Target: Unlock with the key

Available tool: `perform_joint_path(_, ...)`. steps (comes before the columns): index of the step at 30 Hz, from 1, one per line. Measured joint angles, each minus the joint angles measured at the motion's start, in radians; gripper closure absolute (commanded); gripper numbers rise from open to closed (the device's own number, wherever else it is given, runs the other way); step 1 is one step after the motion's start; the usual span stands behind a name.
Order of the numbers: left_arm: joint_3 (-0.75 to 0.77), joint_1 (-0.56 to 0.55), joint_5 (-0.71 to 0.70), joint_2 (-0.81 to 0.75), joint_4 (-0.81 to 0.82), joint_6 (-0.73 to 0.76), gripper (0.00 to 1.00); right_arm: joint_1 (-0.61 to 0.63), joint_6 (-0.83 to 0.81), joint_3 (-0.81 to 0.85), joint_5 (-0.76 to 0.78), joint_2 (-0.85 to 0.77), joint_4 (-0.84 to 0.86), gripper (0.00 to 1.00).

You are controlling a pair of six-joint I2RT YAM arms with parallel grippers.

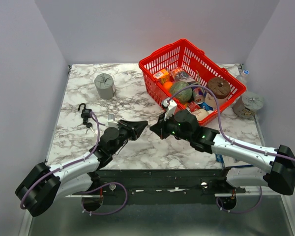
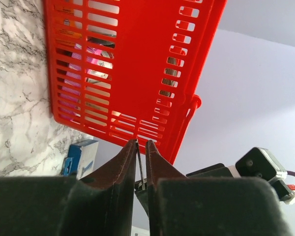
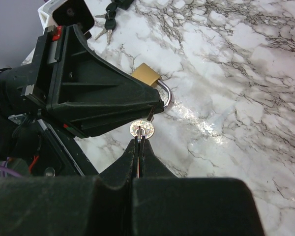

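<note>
The key (image 3: 141, 129) is small and silver with a round silver head, and it hangs above the marble between the two grippers. My right gripper (image 3: 140, 139) is shut on the thin wire ring through the key's head. My left gripper (image 2: 141, 141) has narrow jaws around the key's blade (image 2: 139, 162), which lies against one finger with a slim gap to the other. In the top view the left gripper (image 1: 143, 127) and right gripper (image 1: 153, 129) meet tip to tip mid-table. A brass padlock (image 3: 146, 76) lies on the table below the left gripper, shackle closed.
A black padlock with black-headed keys (image 1: 84, 114) lies to the left. A red basket (image 1: 160, 51) full of groceries stands at the back right. A grey cylinder (image 1: 104, 86) stands at the back left. A jar (image 1: 249, 104) stands at the right edge.
</note>
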Motion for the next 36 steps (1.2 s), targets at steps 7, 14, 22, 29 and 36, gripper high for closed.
perform_joint_path(7,0.001,0.0,0.0,0.027,0.008,0.006,1.0,0.0,0.0,0.0,-0.003,0.001,-0.006,0.99)
perform_joint_path(14,0.009,0.0,0.0,0.038,0.019,0.045,1.0,0.0,0.001,-0.008,-0.003,0.003,-0.008,0.87)
perform_joint_path(22,-0.039,0.0,-0.015,0.023,0.099,0.126,1.0,0.0,0.01,-0.058,-0.002,-0.04,-0.006,0.34)
perform_joint_path(29,-0.064,0.014,-0.002,-0.05,0.131,0.323,1.0,-0.033,0.023,-0.089,-0.074,-0.133,-0.003,0.25)
perform_joint_path(36,0.013,0.035,0.15,-0.096,0.136,0.56,1.0,-0.121,0.079,-0.12,-0.294,-0.15,0.076,0.34)
